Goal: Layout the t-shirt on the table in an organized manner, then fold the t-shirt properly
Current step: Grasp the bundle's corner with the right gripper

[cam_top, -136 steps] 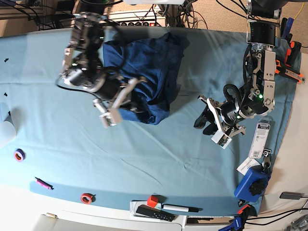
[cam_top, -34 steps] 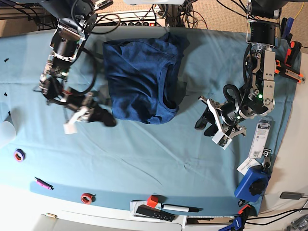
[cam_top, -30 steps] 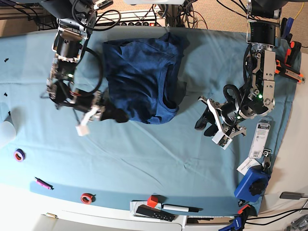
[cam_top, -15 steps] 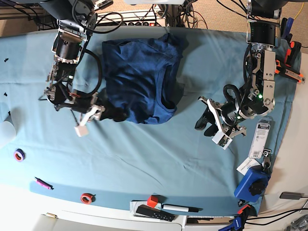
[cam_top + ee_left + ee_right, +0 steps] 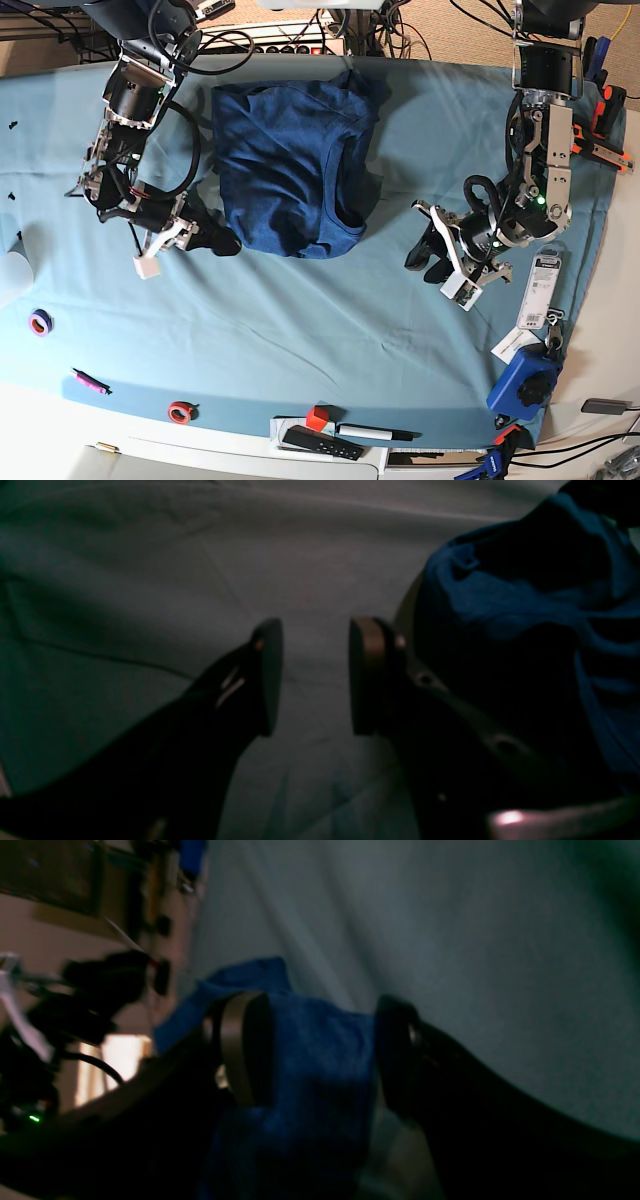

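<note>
Sliding leftward off the t-shirt [image 5: 290, 160], the right tool [image 5: 205, 240] stays spread, apparently straddling its edge.

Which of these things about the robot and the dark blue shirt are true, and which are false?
1. The dark heathered-blue knit t-shirt lies on the wide table covered in light teal cloth. True.
2. The shirt is spread out flat with both sleeves showing. False: it lies bunched and wrinkled in a heap.
3. The right gripper has blue cloth between its open fingers. True.
4. The left gripper is squeezing the shirt. False: it is open, with only teal cloth between its fingers, and the shirt is off to the side.
5. A purple ring of tape sits on the table. True.
6. The red ring of tape lies on top of the shirt. False: it lies apart from the shirt, near the table's edge.
</note>
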Motion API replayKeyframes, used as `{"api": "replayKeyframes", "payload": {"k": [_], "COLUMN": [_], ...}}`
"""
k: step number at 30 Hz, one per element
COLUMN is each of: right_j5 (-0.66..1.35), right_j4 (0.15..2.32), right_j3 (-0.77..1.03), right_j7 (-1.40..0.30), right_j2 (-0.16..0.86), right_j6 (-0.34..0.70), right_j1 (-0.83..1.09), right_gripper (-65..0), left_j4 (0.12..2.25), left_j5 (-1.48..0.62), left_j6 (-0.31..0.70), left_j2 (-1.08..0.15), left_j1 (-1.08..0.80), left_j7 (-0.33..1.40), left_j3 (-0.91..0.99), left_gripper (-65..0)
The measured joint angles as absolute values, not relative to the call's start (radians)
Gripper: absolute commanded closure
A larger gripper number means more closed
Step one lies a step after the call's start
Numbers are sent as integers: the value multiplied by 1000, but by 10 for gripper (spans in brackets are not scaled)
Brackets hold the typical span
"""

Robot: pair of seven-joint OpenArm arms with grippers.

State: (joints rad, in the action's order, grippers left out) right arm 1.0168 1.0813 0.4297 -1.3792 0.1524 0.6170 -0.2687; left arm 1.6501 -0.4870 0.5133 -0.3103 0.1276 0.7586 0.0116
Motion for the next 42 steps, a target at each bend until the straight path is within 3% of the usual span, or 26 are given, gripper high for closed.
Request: {"api": "replayKeyframes", "payload": {"k": [8,18,31,42], "right_j5": [955,695,940,992], "right_j4": [1108,1330,1335,1333], "right_j3": [365,358,359,359], "right_j7": [-1356,-1404,-1392,-1398], "right_j2": [156,155,133,133], "right_j6": [567,493,524,524], "right_j1": [-270,-254,-154,-154], "right_gripper": [-338,-338,-339,-339], "left_j4": [1650,1650,1650,1650], "left_j5": [-486,-487,-502,-501], "left_j6": [513,513,513,513], "left_j2": [-310,-310,-310,-310], "left_j1": [128,128,128,128], "left_j7": [759,759,759,759], "left_j3": [12,12,12,12], "left_gripper": [-230,-230,-230,-230]}}
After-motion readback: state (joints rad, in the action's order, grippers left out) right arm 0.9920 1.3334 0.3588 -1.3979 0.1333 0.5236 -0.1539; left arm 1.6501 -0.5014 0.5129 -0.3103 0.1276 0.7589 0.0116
